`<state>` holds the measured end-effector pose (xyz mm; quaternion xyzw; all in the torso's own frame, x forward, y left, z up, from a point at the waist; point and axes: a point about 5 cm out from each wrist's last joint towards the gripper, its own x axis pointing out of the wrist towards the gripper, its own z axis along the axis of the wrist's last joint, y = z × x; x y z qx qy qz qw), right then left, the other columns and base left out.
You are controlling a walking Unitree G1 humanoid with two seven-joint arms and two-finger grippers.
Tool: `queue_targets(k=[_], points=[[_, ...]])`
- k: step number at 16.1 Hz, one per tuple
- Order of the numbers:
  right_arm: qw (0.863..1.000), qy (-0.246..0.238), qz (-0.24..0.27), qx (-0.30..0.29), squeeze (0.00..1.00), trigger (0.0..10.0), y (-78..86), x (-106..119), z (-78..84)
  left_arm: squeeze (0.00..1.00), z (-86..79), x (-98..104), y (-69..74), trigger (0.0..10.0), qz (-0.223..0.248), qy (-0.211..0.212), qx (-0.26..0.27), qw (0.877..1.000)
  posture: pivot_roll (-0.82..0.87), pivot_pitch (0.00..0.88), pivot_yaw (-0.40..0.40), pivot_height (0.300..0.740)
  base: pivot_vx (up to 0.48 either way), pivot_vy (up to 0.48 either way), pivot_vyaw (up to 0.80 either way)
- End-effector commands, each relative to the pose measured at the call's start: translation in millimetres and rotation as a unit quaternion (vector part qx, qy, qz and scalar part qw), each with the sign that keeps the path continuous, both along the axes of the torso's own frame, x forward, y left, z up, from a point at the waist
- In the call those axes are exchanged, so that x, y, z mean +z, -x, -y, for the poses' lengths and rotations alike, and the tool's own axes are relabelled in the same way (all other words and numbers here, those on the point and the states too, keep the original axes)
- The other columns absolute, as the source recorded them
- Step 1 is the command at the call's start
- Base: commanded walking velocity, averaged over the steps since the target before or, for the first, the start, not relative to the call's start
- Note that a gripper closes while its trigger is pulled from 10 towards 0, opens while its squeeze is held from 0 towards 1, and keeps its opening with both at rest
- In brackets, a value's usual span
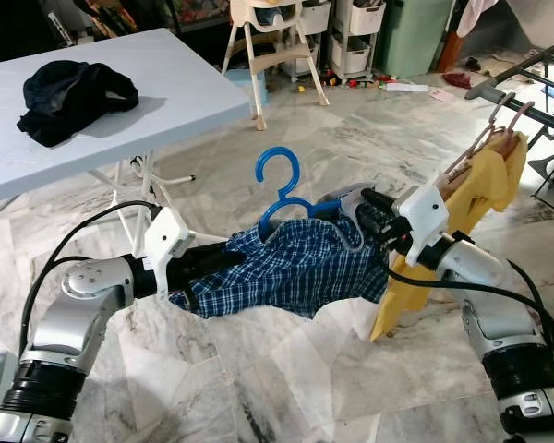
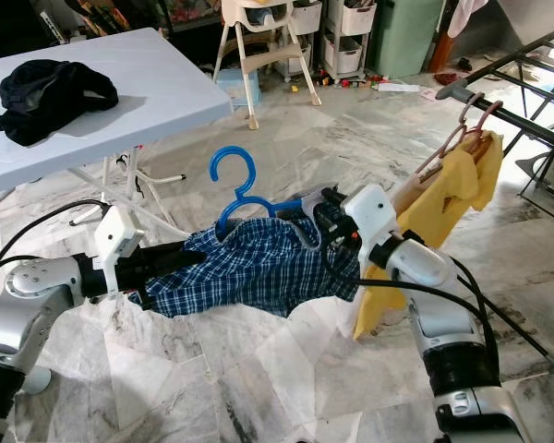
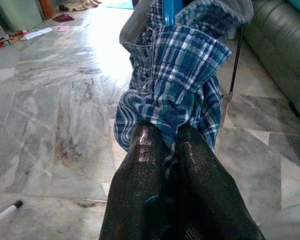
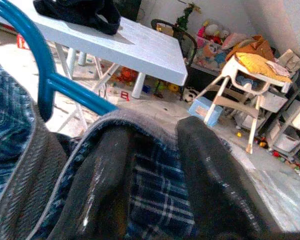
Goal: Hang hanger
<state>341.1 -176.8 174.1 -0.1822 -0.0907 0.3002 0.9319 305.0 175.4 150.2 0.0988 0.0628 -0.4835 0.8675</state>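
Head views: blue plaid shirt (image 1: 286,268) draped on a blue plastic hanger (image 1: 282,189), held in the air between the two arms above a marble floor (image 1: 258,388). The hanger's hook stands upright above the collar. The left gripper (image 1: 198,277) reaches in from the robot's left and its black fingers are buried in the shirt's left side. The right gripper (image 1: 355,217) comes from the robot's right and meets the shirt at the collar, by the hanger's shoulder. Just behind the right arm, a yellow garment (image 1: 452,231) hangs on a wooden hanger (image 1: 485,148) from a drying rack (image 1: 526,74). On the robot's left stands a white folding table (image 1: 120,101) with dark clothing (image 1: 74,97) heaped on it; a high chair (image 1: 277,41) stands farther back.

Left wrist view: the two black fingers (image 3: 145,170) are pressed together on a bunched fold of the plaid shirt (image 3: 185,95), which hangs beyond them over the floor.

Right wrist view: two black fingers (image 4: 210,170) stand apart with the grey-lined collar and plaid cloth (image 4: 155,195) between them; whether they clamp it cannot be told. The blue hanger (image 4: 50,80) runs past close beside them, with the table (image 4: 140,50) behind
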Motion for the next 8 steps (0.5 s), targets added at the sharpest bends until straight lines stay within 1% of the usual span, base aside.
queue_targets(k=[1, 3, 5, 7, 8], points=[[0.999, -0.006, 0.036, -0.014, 1.00, 10.0, -4.1, 16.8, 1.0, 0.00, 2.8, 4.1, -2.2, 0.0, 0.014, -0.004, -0.005, 1.000, -0.13, 0.057, 0.025, 0.740, 0.000, 0.000, 0.00], [0.998, -0.021, 0.049, -0.037, 1.00, 10.0, -7.2, 23.1, 5.8, 0.00, 4.4, 3.6, -1.9, 0.0, 0.015, -0.002, -0.009, 1.000, -0.13, 0.057, 0.026, 0.740, 0.000, 0.000, 0.00], [0.998, -0.023, 0.049, -0.037, 1.00, 10.0, -6.6, 22.7, 3.8, 0.00, 6.1, 2.9, -1.8, 0.0, 0.015, 0.000, -0.014, 1.000, -0.13, 0.056, 0.026, 0.740, 0.000, 0.000, 0.00], [0.998, -0.036, 0.046, -0.016, 1.00, 10.0, -4.5, 23.4, -4.8, 0.00, 9.0, 1.3, -2.1, 0.0, 0.016, 0.003, -0.014, 1.000, -0.13, 0.055, 0.026, 0.740, 0.000, 0.000, 0.00], [0.999, -0.023, 0.041, 0.023, 1.00, 10.0, -0.2, 23.9, -15.2, 0.00, 10.8, 0.3, -2.3, 0.0, 0.017, 0.005, -0.014, 1.000, -0.13, 0.054, 0.026, 0.740, 0.000, 0.000, 0.00]])
